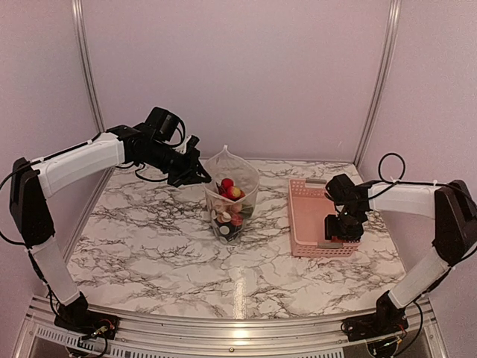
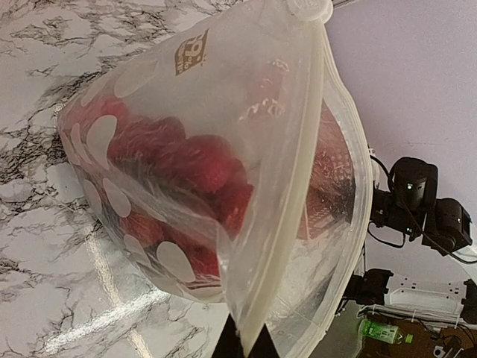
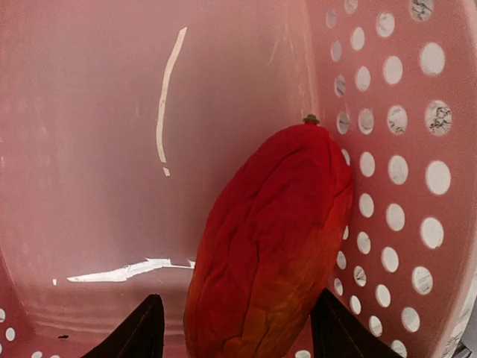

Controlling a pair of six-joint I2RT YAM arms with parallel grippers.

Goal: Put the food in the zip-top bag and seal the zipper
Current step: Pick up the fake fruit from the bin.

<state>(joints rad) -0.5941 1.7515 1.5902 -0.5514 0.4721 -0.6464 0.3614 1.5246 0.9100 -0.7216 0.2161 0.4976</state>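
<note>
The clear zip-top bag with white dots stands upright mid-table, its mouth open, with red, green and pale toy food inside. My left gripper is shut on the bag's left mouth edge. In the left wrist view the left gripper pinches the whitish zipper, and red food shows through the bag. My right gripper is open, down inside the pink basket. In the right wrist view the right gripper straddles a red-orange oblong toy food lying against the basket's wall.
The pink basket's perforated wall is close on the right of the red-orange food. The basket sits right of the bag on the marble table. Enclosure walls stand behind and at both sides.
</note>
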